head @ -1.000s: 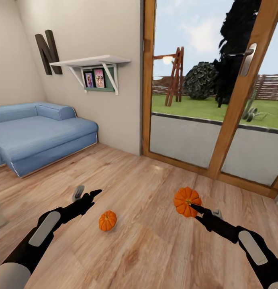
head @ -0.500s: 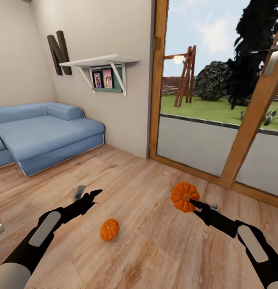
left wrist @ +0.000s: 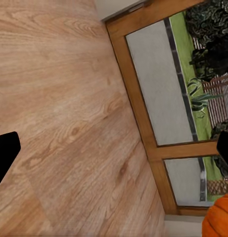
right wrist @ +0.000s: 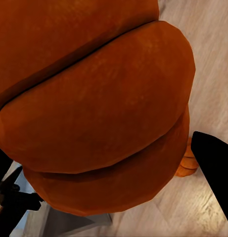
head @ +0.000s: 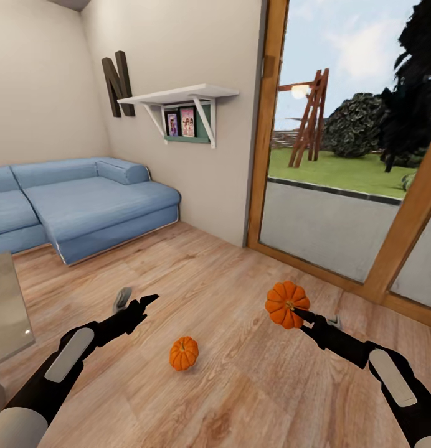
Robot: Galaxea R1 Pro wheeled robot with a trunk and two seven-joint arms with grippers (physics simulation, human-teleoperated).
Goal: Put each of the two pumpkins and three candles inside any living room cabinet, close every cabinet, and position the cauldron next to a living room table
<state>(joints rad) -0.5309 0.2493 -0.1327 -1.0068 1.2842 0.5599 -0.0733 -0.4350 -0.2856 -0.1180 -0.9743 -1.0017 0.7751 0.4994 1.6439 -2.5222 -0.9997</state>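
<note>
Right gripper (head: 301,315) pinched a ribbed orange pumpkin (head: 286,303); left gripper (head: 136,303) spread empty above plank floor (head: 240,386), second pumpkin (head: 184,353) lying there.

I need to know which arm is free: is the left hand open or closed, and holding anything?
Open and empty: in the head view the left hand has its fingers spread above bare floor, apart from the loose pumpkin.

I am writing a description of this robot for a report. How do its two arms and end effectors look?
Both arms are matte black with a pale grey oblong panel on each forearm. The left end effector and right end effector are slim, black and pointed, each with a small grey part beside it. No cables or markings show.
</note>
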